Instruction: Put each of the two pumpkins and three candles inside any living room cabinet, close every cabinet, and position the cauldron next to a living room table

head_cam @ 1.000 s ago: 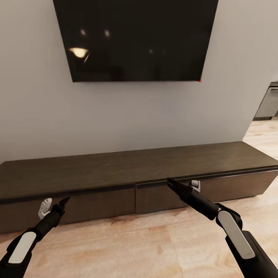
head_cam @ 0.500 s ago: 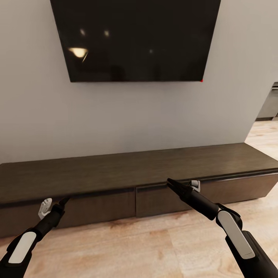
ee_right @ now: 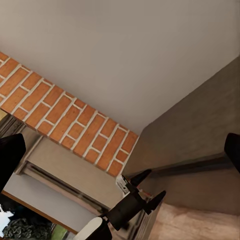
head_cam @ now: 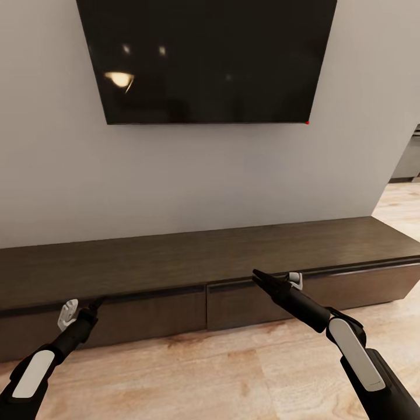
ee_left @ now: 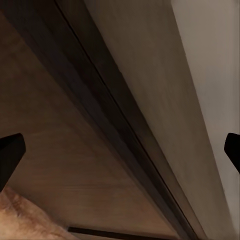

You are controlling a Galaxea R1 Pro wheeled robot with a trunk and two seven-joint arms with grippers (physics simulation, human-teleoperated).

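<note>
A: Grey wall [head_cam: 192, 175] straight ahead, a dark television [head_cam: 207, 58] hung on it, and under it the cabinet [head_cam: 204, 262], long, low and dark brown, standing on a pale wood floor [head_cam: 233, 379]. Its top is bare as far as I can see

B: Any pumpkins or candles about?

A: None to report from these views. All the fronts look shut, flat and flush

B: And the hands?

A: Left hand [head_cam: 81, 309] hovers just in front of the left-hand front, below the top edge. Its wrist view looks close along that edge, with the two fingertips [ee_left: 11, 152] far apart at the picture's sides, so I'd call it spread wide. Right hand [head_cam: 274, 283] hangs near the seam between the middle fronts; its own fingertips [ee_right: 10, 155] also stand well apart

B: Where would you take hold of a front with no handle?

A: My guess is the dark gap under the overhanging top: hook a finger there and pull. It's stiff board, rigid, probably heavy enough to resist at first, and smooth, so a fingertip could slip off

B: Anything else in the room?

A: Right wrist view catches a band of red brick [ee_right: 70, 125] beyond the cabinet's end, and the left arm. To the right of the wall, the floor runs on into another room
</note>
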